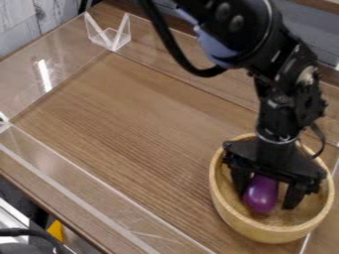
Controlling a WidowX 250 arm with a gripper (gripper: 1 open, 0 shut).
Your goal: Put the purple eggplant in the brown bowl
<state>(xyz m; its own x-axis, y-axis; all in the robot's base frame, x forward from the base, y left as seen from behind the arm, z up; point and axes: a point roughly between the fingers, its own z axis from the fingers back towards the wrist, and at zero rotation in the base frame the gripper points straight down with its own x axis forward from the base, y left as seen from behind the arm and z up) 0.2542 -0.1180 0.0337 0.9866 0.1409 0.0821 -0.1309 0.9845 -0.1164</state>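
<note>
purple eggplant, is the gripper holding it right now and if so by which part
Nothing appears held: the purple eggplant lies in the brown bowl, with the open gripper just over it.

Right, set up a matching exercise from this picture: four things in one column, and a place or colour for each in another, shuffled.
1. eggplant
2. bowl
3. claw
4. wire stand

A. light tan, round, near the table's edge
B. white, at the far side of the table
C. purple, inside the bowl
D. black, reaching down into the bowl

Pairs: 1-C, 2-A, 3-D, 4-B
</note>
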